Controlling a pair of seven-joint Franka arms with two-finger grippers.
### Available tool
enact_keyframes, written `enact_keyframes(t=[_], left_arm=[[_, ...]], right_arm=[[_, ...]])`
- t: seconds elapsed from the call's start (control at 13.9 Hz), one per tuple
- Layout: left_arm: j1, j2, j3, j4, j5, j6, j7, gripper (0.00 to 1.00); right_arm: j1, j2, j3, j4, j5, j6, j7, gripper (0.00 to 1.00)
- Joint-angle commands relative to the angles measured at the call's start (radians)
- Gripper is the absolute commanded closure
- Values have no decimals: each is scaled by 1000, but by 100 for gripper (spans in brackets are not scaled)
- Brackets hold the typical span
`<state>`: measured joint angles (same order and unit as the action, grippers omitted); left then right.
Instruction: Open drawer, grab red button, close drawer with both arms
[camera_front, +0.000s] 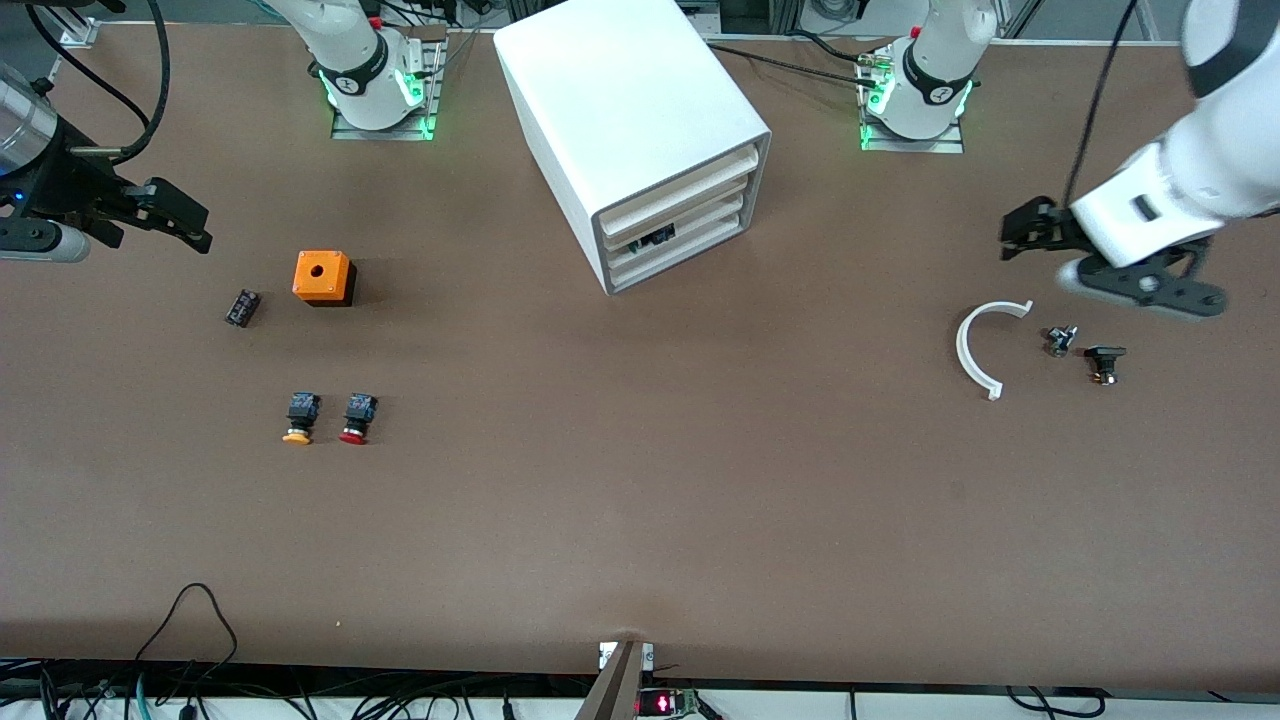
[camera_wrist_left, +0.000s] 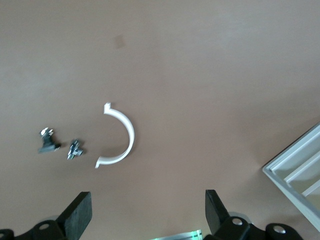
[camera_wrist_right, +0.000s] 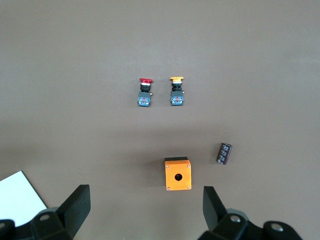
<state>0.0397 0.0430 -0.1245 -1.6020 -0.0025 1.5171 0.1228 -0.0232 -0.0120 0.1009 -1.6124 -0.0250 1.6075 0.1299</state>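
Observation:
The white cabinet (camera_front: 630, 110) stands near the arms' bases, and its middle drawer (camera_front: 705, 210) is pushed in, with something dark behind its cutout. The red-capped button (camera_front: 356, 418) lies on the table toward the right arm's end, beside an orange-capped button (camera_front: 300, 418). Both also show in the right wrist view: the red-capped button (camera_wrist_right: 145, 92) and the orange-capped button (camera_wrist_right: 176, 91). My right gripper (camera_front: 195, 228) hangs open and empty above the table near the orange box (camera_front: 323, 277); its fingers (camera_wrist_right: 75, 207) are spread wide. My left gripper (camera_front: 1010, 238) is open and empty above the white arc (camera_front: 985, 345), with fingers (camera_wrist_left: 75, 215) apart.
A black capacitor (camera_front: 242, 307) lies beside the orange box. Two small metal parts (camera_front: 1060, 340) (camera_front: 1105, 363) lie beside the white arc at the left arm's end. The cabinet's corner (camera_wrist_left: 300, 175) shows in the left wrist view. Cables run along the table's near edge.

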Motion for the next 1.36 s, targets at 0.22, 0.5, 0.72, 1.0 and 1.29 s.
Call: enact_keyframes(t=[0.22,0.5,0.72,1.0,1.29], left_arm=[[-59,-155,57,-206,-7,144,-114,0],[-124,-150,121,-196,-10,140,-112,0],[-127,-153,129,-190,-7,138,-101,0],[-129,-155,108,-188,-5,130,-104,0],[-130,-146,105,-167,-5,123,-104,0]], right_arm=[[-20,-14,14,14,-13,-35,8,0],[-20,-13,17,15,-12,-50,2,0],[-20,-2,16,46,-16,-50,4,0],[-20,1,17,55,-18,-55,5,0],[-20,1,17,55,-16,-55,5,0]])
